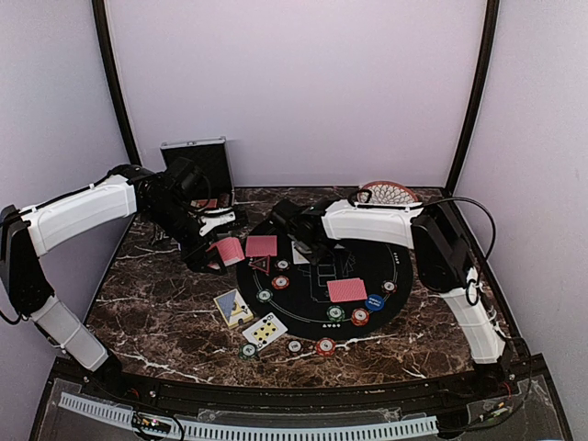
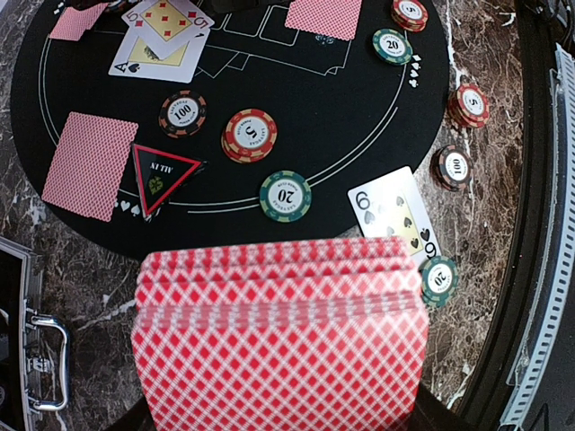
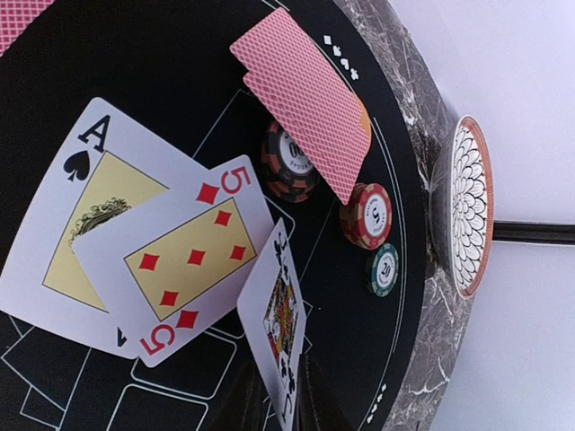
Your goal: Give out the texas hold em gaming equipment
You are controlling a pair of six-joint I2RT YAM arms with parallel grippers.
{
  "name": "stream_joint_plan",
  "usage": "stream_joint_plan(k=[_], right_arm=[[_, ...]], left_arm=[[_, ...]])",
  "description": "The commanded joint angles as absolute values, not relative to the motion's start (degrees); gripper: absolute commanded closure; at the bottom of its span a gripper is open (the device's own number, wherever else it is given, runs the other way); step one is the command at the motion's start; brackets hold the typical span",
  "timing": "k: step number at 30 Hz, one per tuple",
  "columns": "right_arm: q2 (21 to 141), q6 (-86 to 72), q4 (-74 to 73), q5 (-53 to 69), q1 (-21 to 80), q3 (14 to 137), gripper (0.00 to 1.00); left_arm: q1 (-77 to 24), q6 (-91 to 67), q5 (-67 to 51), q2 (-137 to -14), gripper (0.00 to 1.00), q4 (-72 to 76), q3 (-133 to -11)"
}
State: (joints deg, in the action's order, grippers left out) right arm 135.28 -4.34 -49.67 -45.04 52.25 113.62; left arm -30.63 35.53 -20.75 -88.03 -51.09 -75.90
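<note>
While the left tool (image 1: 211, 246) sits clamped on the red-backed deck (image 2: 278, 350) at the left edge of the mat (image 3: 180, 54), the right tool (image 1: 299, 241) hangs over the mat centre, so it is the nearer arm for the board cards. The jack of clubs (image 3: 280, 328) is tipped up on edge, its long axis running straight back toward the right tool and its near end lost in the dark. Its top corner overlaps the five of diamonds (image 3: 184, 260), which overlaps the ace of spades (image 3: 85, 202). I can't tell if the jaws pinch the jack or stand apart. Likely next: lay it flat beside the five, away from the ace.

Pale lilac walls (image 1: 294, 83) enclose a dark brown marbled table (image 1: 156, 322), evenly lit.
</note>
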Motion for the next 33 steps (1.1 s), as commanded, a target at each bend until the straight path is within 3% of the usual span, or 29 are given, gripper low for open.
stream_joint_plan(k=[1,16,21,25,27,29,33], right_arm=[[135.6,-5.2,-49.0,-42.7,53.4,112.7,0.84],[124.3,-9.1,-47.4,-32.9,51.8,105.0,0.71],[119.8,-12.4,-46.7,-25.5,51.3,103.6,0.56],[113.4,-21.7,-42.0,-6.0,47.4,102.2,0.39],[108.8,-29.8,-31.5,11.4,44.7,96.7,0.31],[105.9,-37.5,-21.4,21.6,43.8,90.8,0.16],[106.9,-44.9,-14.1,31.3,44.7,89.5,0.11]], left_arm=[[-30.4,35.3,-22.2,-85.7,1.00,-51.9,-76.4],[-30.4,35.4,-22.6,-85.4,1.00,-52.3,-76.5],[-30.4,35.5,-22.5,-85.5,1.00,-52.3,-76.7],[-30.4,35.4,-22.4,-85.5,1.00,-52.3,-76.7],[-30.4,35.2,-22.5,-85.4,1.00,-52.2,-76.8],[-30.4,35.2,-22.8,-85.4,1.00,-52.1,-76.9],[-30.4,35.0,-22.5,-85.3,1.00,-51.9,-76.9]])
